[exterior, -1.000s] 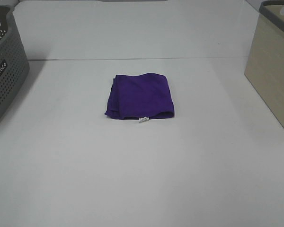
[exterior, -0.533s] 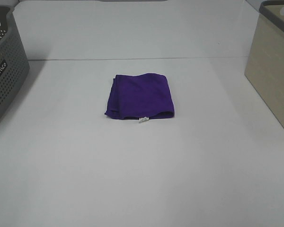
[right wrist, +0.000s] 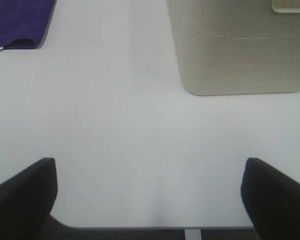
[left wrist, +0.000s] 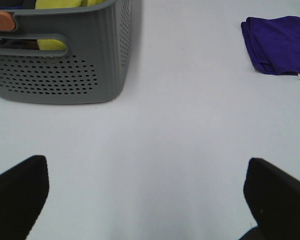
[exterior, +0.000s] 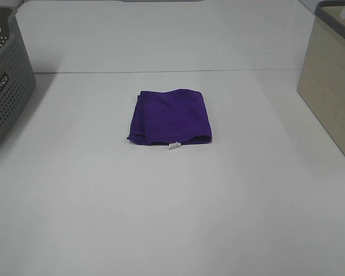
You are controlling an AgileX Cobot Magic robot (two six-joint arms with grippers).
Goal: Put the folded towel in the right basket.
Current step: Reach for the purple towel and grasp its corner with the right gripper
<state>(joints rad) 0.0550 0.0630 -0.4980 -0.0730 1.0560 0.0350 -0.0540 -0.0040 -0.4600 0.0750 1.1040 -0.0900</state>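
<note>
Exterior high view gives you the towel (exterior: 170,117): purple, folded into a rough square, lying flat on the white table (exterior: 172,224), with a small white tag (exterior: 173,146) poking out of its near edge. Well to the right of the towel stands the beige right basket (exterior: 330,80), and well to the towel's left is the grey perforated left basket (exterior: 6,86). The towel touches neither one. On the left wrist view, your left gripper (left wrist: 146,170) has its jaws spread wide with only bare table between them, well apart from the towel. The left basket has a yellow cloth (left wrist: 65,4) inside. Over on the right wrist view, your right gripper (right wrist: 149,167) is spread wide too, gripping nothing, also well apart from the towel.
</note>
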